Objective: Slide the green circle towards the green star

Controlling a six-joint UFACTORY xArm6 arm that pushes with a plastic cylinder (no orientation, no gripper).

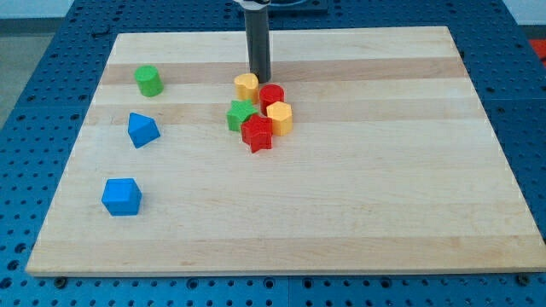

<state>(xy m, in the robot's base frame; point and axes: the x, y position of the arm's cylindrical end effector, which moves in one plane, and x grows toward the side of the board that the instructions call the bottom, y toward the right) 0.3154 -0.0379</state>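
The green circle (148,80) stands alone near the view's upper left of the wooden board (358,213). The green star (241,114) lies in a tight cluster near the board's middle top, touching a red star (257,133). My tip (259,79) is just above that cluster, right beside a yellow block (246,85), and far to the right of the green circle. The rod comes down from the view's top.
A red cylinder (272,95) and a yellow hexagon-like block (280,117) complete the cluster. A blue triangular block (142,130) and a blue cube-like block (121,196) sit at the view's left, below the green circle.
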